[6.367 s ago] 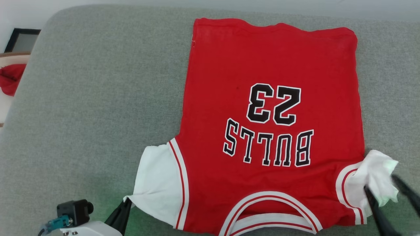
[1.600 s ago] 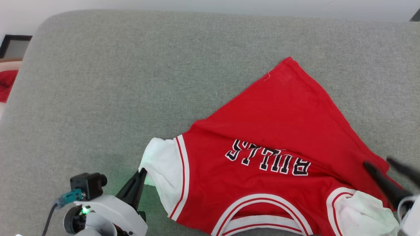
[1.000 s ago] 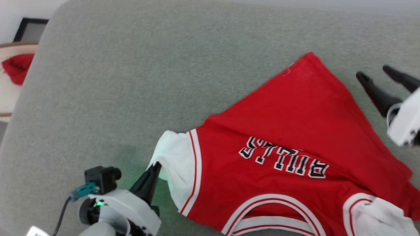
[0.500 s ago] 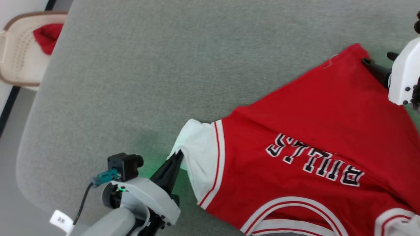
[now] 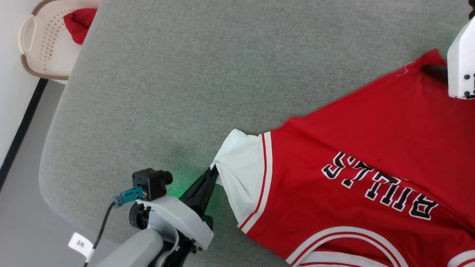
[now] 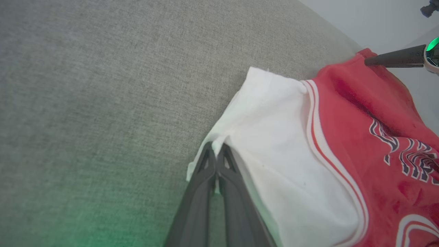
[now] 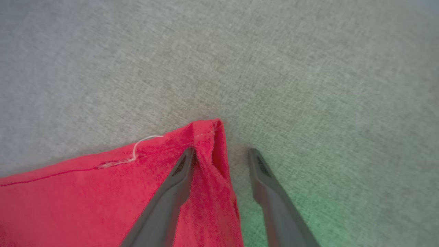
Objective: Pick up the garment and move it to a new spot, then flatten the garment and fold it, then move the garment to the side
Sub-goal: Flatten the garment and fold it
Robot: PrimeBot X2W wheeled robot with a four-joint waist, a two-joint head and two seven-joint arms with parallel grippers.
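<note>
nearest the robot, the left pincer (image 6: 216, 151) has its two dark fingers pressed together on the edge of a white short sleeve (image 6: 274, 137), with a fold of the cloth pinched between the tips. that sleeve belongs to the garment (image 5: 352, 122), a red jersey-style shirt with red-and-white striped trim and black-and-white block lettering. it lies rumpled across the right side of the grey fabric-covered surface (image 5: 185, 74), collar end towards the robot.

farther out, at the garment's far red hem corner (image 7: 205, 130), the right pincer (image 7: 221, 152) stands apart. one finger lies on the red cloth and the other on the bare grey fabric just beside it, with the corner's edge between them. a loose white thread (image 7: 137, 144) curls at the hem.

beyond the surface's far left corner sits a cream perforated plastic basket (image 5: 41, 44) with a red cloth (image 5: 79, 24) in it.
</note>
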